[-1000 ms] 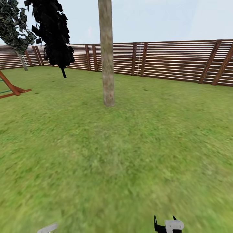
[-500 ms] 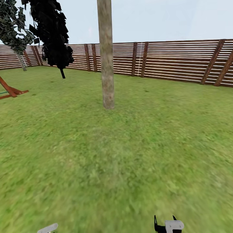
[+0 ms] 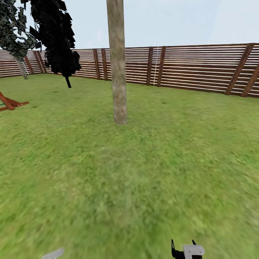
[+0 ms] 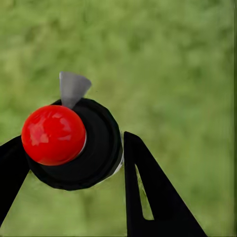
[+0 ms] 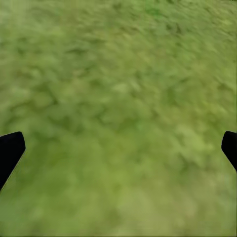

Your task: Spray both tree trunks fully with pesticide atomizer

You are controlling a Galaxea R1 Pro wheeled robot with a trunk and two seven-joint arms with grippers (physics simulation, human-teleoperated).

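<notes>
The left gripper (image 4: pixel 74 163) is clamping the red-capped black pesticide atomizer (image 4: pixel 71 143); the right gripper (image 5: pixel 118 148) is gaping empty. Judging by the pale mottled tree trunk (image 3: pixel 118 64) at upper centre, closing in to spray comes next.

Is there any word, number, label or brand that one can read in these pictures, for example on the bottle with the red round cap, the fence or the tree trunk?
None: no text can be read anywhere.
The black bottle with the red round cap, held between the left gripper fingers: plain, no label visible.
The brown slatted wooden fence: bare slats.
The pale grey-brown mottled tree trunk: no sign.
</notes>
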